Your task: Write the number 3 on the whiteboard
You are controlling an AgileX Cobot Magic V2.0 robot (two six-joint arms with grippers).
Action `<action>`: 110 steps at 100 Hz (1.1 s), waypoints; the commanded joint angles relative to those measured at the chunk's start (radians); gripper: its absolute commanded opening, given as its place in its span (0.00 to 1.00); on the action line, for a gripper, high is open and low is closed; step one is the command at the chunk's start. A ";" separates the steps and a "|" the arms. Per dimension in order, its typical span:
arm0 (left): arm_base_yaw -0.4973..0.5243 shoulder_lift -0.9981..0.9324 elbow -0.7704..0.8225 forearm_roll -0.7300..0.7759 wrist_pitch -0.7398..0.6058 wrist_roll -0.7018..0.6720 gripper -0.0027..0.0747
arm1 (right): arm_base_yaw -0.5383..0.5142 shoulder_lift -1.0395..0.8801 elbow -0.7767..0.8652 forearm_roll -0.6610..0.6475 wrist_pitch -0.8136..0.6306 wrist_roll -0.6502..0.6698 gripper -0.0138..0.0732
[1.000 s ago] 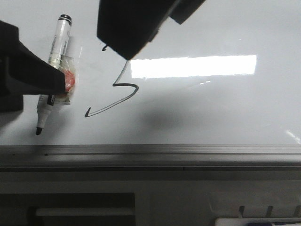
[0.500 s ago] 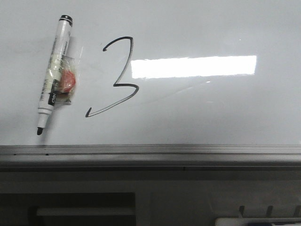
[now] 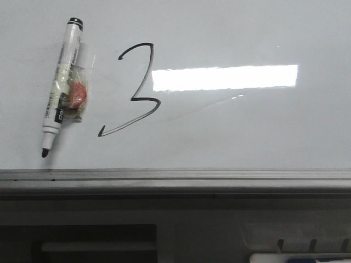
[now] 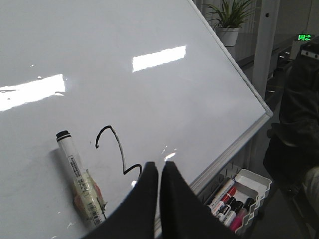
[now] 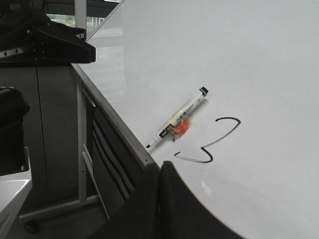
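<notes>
The number 3 (image 3: 137,90) is drawn in thin black line on the whiteboard (image 3: 247,126), its lower tail sweeping left. It also shows in the left wrist view (image 4: 113,154) and the right wrist view (image 5: 212,144). A white marker (image 3: 62,87) with a black tip lies on the board left of the 3, uncapped, with a taped red lump on its barrel. My left gripper (image 4: 159,165) is shut and empty, held off the board near its lower edge. My right gripper (image 5: 160,165) is shut and empty, also off the board. Neither gripper shows in the front view.
The board's grey metal frame (image 3: 175,178) runs along the front edge. A white tray (image 4: 241,196) with several markers hangs below the board's edge. A potted plant (image 4: 229,20) and a dark seated figure (image 4: 299,124) are beyond the board.
Both grippers have drawn back out of the front view. The marker lies where it was, and the whole 3 is now uncovered.
</notes>
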 commanded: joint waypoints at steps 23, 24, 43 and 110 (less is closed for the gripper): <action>0.001 -0.043 -0.023 -0.001 -0.031 0.000 0.01 | -0.005 -0.182 0.144 -0.017 -0.134 0.002 0.10; 0.001 -0.043 -0.023 -0.001 -0.031 0.000 0.01 | -0.005 -0.184 0.147 -0.017 -0.134 0.002 0.10; 0.001 -0.043 -0.023 -0.001 -0.031 0.000 0.01 | -0.005 -0.183 0.179 -0.017 -0.134 0.002 0.10; 0.076 -0.043 0.048 0.189 -0.037 -0.004 0.01 | -0.005 -0.183 0.183 -0.017 -0.134 0.002 0.10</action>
